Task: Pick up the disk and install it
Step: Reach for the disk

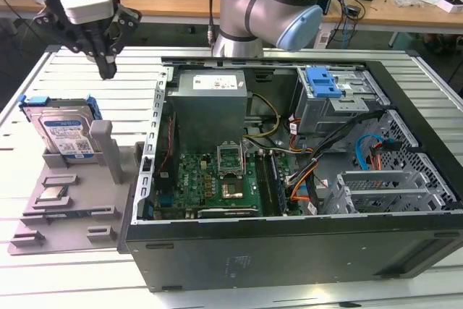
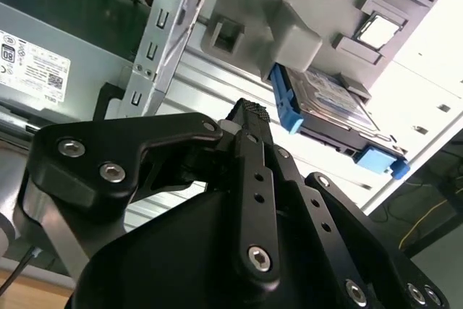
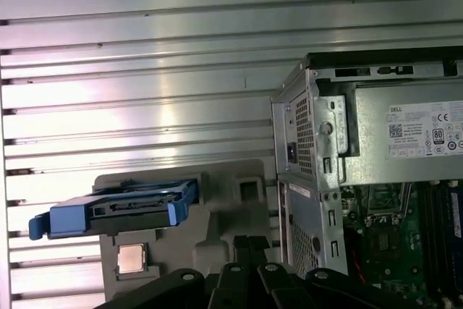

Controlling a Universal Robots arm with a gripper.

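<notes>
Counted one gripper [image 1: 107, 70], with two fingers [image 3: 244, 251] closed together on nothing. Found one disk [image 1: 65, 134] below and near it, framed by one blue caddy [image 3: 61, 221]. Noted one grey holder [image 1: 72, 218] under the disk, one upright post [image 1: 116, 151] on that holder, and one small square chip [image 1: 52, 194] lying farther from the gripper than the disk. Made out one open computer case [image 1: 289, 255] well apart from the gripper, holding one grey power supply [image 1: 210, 103], one green board [image 1: 210, 179] and one blue latch [image 1: 322, 82], the last farthest from the gripper. Saw one slatted table [image 1: 65, 280] beneath everything, and one arm [image 1: 271, 1].
</notes>
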